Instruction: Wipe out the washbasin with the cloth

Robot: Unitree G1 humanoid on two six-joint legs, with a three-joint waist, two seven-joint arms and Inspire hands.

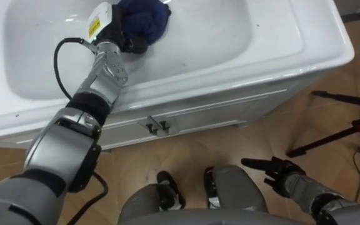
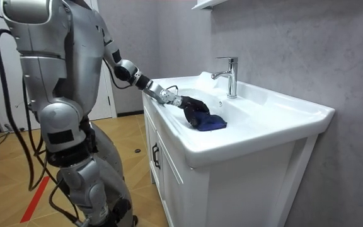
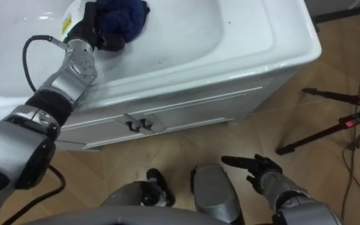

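Room view shows the robot standing at the front of the white basin (image 2: 276, 126), its left hand (image 2: 193, 104) reaching in, fingers curled into a bunched blue cloth (image 2: 212, 122) on the basin's bottom (near the front rim). Its right hand (image 1: 275, 170) hangs low on the right over the wooden floor (image 1: 230, 144), fingers loosely spread.
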